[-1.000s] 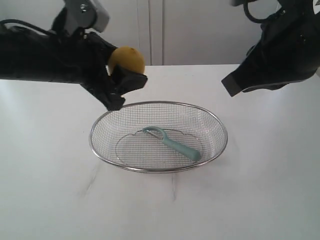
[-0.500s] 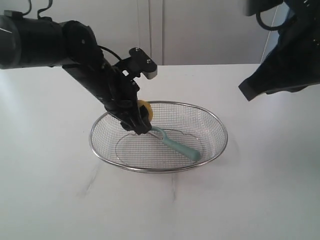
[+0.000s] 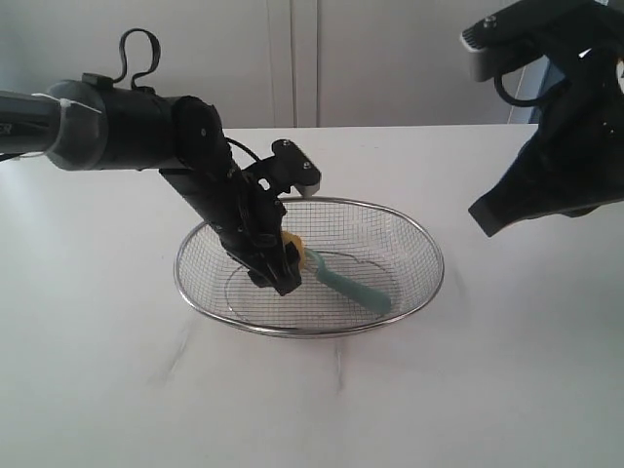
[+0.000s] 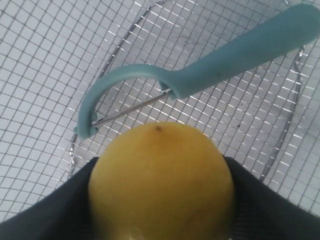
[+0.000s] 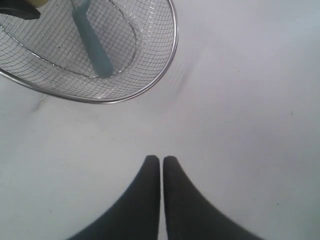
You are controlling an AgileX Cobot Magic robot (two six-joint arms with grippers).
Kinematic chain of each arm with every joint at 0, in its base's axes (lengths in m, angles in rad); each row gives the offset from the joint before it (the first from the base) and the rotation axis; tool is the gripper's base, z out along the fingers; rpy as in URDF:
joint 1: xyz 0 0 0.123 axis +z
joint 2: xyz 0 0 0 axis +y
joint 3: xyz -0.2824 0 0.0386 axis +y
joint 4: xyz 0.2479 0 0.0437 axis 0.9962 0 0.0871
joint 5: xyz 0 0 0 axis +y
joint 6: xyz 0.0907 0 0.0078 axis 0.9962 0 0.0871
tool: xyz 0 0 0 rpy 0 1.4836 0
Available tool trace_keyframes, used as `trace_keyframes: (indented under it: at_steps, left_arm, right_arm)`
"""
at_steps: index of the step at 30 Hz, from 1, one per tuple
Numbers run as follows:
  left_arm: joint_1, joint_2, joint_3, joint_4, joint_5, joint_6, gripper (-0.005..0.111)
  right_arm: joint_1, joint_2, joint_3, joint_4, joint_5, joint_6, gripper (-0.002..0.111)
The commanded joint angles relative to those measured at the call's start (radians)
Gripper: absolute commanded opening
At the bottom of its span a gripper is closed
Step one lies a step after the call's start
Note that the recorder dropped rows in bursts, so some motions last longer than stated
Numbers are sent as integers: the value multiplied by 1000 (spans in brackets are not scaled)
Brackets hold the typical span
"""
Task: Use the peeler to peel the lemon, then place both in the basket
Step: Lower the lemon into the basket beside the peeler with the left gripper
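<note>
The left arm [image 3: 127, 132] is a thick matte-black tube — a pale band [image 3: 60, 105] round it, a thin black cable [image 3: 138, 51] looped above, a small grey-white block [image 3: 298, 168] by the wrist. The right arm [image 3: 561, 156] is black too, grey housing [image 3: 486, 41] on top; the right gripper [image 5: 161, 159] has black fingers [image 5: 145, 200] tapering to blunt tips.

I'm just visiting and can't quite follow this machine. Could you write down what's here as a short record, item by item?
Basket: silver wire mesh, on the white table
Peeler: teal, lying inside the basket, nothing holding it
Lemon: yellow, held low in the basket beside the peeler's looped head; contact with the mesh unclear
Left gripper: closed on the lemon
Right gripper: shut, empty, over bare table outside the basket
</note>
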Motion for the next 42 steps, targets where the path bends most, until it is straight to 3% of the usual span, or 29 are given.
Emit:
trace_keyframes:
  at_steps: [1, 5, 7, 14, 16, 32, 42]
  left_arm:
    - [-3, 1, -5, -9, 6, -6, 0]
    - [-3, 14, -5, 12, 20, -4, 0]
    - [-3, 14, -5, 30, 20, -4, 6]
    - [-3, 14, -5, 30, 9, -2, 58]
    - [-3, 14, -5, 30, 9, -2, 68]
    - [-3, 0, -6, 30, 58, -15, 71]
    - [-1, -137, -6, 30, 114, -15, 71]
  right_arm:
    - [-6, -4, 3, -8, -9, 2, 3]
    - [-6, -4, 3, -8, -21, 2, 3]
    - [-6, -4, 3, -8, -21, 2, 3]
    - [-6, -4, 3, -8, -22, 2, 3]
    - [-6, -4, 3, -8, -22, 2, 3]
    - [-6, -4, 3, -8, -25, 2, 3]
    - [-6, -4, 3, -8, -29, 2, 3]
